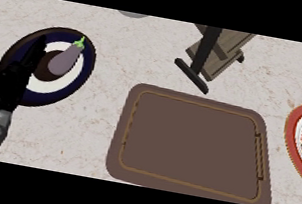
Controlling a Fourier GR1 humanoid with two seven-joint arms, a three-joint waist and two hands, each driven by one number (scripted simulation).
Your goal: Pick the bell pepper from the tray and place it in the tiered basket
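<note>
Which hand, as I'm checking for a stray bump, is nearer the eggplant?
Left. The left hand lies straight-fingered over the dark plate, just left of the eggplant; the right hand is not in view.

**One head cam, pointing steeply down**

It's facing the counter (136,35) from the robot's side, fairly near. The tray (195,145) is filling the middle, the red-rimmed plate (293,130) is getting cropped at the right edge, and the left hand (12,77) is showing lower left.
</note>
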